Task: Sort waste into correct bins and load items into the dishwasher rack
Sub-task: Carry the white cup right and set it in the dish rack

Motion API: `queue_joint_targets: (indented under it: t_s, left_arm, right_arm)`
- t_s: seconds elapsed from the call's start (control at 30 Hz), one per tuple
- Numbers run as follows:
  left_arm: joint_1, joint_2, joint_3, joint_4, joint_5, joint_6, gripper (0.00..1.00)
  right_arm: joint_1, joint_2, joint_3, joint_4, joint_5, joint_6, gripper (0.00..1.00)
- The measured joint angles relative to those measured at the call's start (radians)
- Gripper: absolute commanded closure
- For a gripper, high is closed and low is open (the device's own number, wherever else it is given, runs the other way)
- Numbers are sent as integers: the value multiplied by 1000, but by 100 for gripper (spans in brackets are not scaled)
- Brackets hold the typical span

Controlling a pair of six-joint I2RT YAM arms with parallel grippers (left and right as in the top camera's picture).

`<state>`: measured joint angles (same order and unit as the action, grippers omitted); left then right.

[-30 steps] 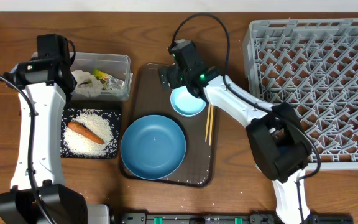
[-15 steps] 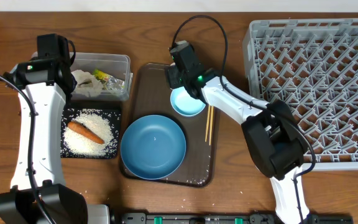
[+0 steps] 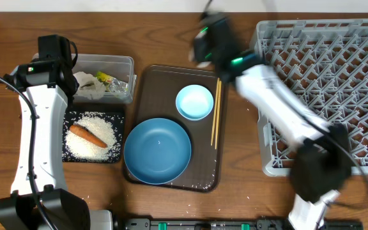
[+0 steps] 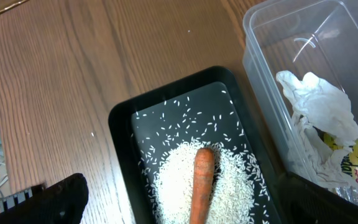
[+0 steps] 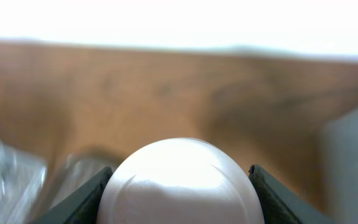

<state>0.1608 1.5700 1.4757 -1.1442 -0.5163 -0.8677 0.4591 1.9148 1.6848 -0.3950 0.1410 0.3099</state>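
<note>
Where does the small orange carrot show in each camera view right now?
Overhead: small orange carrot lies at left, on rice in the shallow black rectangular tray.
Left wrist: bottom centre, on the same rice.
Right wrist: not in it.
Shared landmark: that black tray.

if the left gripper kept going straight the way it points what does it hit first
Probably the carrot on the rice in the black tray: the open left gripper points down at it, nothing between. Depth is unclear, so it might touch rice beside it.
</note>
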Motion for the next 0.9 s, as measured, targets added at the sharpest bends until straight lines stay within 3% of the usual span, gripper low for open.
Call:
queue_joint_targets:
  t_s: [0.3, 0.6, 0.8, 0.9]
  left_arm:
    - [0, 0, 0, 0, 0, 0, 2]
    - [0, 0, 0, 0, 0, 0, 1]
    - [0, 0, 0, 0, -1, 0, 2]
    - [0, 0, 0, 0, 0, 0, 2]
  right_arm:
    - [-455, -264, 41, -219, 57, 0, 46]
    - [-842, -181, 36, -365, 61, -15, 41]
    - [-1002, -93, 36, -365, 34, -36, 37]
    - [-1042, -35, 35, -363, 11, -46, 29]
